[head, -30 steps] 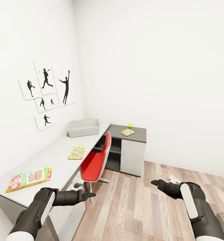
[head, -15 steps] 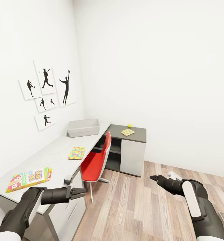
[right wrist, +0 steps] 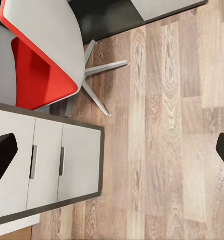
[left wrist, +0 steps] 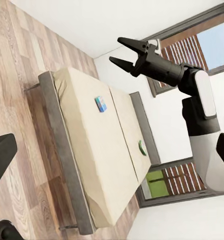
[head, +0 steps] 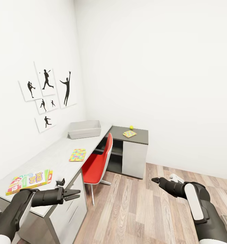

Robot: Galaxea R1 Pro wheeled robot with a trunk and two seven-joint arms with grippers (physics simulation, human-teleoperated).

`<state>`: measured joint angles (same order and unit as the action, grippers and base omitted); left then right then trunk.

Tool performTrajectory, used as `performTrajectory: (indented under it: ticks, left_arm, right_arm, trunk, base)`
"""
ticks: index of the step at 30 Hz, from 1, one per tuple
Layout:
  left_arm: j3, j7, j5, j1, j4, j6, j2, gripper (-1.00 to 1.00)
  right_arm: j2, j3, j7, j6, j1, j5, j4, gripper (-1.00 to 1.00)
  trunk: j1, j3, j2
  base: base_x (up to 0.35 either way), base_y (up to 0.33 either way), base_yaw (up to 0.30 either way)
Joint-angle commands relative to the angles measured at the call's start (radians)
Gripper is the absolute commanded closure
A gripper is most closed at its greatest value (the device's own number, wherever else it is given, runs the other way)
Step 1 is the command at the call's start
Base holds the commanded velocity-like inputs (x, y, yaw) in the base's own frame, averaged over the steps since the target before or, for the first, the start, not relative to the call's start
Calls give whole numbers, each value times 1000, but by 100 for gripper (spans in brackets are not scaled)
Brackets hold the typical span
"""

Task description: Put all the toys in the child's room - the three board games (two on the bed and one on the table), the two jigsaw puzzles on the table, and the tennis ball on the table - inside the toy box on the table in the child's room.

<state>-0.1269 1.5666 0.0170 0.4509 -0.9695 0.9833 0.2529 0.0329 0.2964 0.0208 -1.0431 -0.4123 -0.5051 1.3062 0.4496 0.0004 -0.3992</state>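
Observation:
On the table's light grey wing (head: 57,150) lie a yellow-red-green board game (head: 28,180) and a jigsaw puzzle (head: 77,155), with the toy box (head: 84,129) at the far end. The dark wing carries a second puzzle (head: 129,134) and the tennis ball (head: 131,127). My left gripper (head: 75,195) is open at the desk's near corner, right of the board game. My right gripper (head: 155,180) hangs open over the floor. In the left wrist view the bed (left wrist: 86,150) holds a blue board game (left wrist: 100,103) and a white-green one (left wrist: 142,148).
A red chair (head: 99,162) is tucked at the desk between the two wings. White drawers (right wrist: 51,165) sit under the light wing. Sports-silhouette pictures (head: 47,95) hang on the left wall. Wood-plank floor (head: 144,210) lies open to the right.
My left arm has pulled back to the left, bringing its gripper from in front of the chair to the desk's near corner. The right arm has barely shifted.

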Motion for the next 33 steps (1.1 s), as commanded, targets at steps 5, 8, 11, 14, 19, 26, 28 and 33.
performTrajectory:
  ticks: [5, 8, 11, 14, 19, 26, 28, 33]
  left_arm:
    - [2, 4, -3, 0, 0, 10, 9, -100]
    - [2, 4, -2, 0, 0, 9, 11, -100]
    - [2, 4, -2, 0, 0, 9, 11, -100]
    - [2, 4, -2, 0, 0, 9, 12, -100]
    - [-11, 4, -1, -1, 1, 7, 16, -100]
    - [-34, 4, 0, -1, 1, 2, 14, -100]
    - [-38, 4, 0, -1, 2, 0, 13, -100]
    - [-42, 4, 0, -1, 2, -3, 13, -100]
  right_arm:
    - [-1, 1, 2, -4, 0, -3, -2, -100]
    - [-1, 2, 2, -4, 0, -4, -2, -100]
    - [-1, 3, 2, -4, 0, -4, -1, -100]
    - [-1, 5, 2, -4, 0, -4, 0, -100]
    - [-2, 12, 3, -3, -1, -4, -4, -100]
    - [-2, 25, 4, -1, -3, -14, -3, -100]
    - [-2, 45, 4, 0, -2, -39, 0, -100]
    - [-2, 71, 4, 1, -2, -109, 18, -100]
  trunk:
    - [0, 0, -1]
    - [0, 0, -1]
    - [0, 0, -1]
    - [0, 0, -1]
    - [0, 0, -1]
    - [0, 0, -1]
    - [0, 0, -1]
    - [0, 0, -1]
  base:
    - [0, 0, 0]
    - [0, 0, 0]
    - [0, 0, 0]
    - [0, 0, 0]
    - [0, 0, 0]
    - [0, 0, 0]
    - [0, 0, 0]
    - [0, 0, 0]
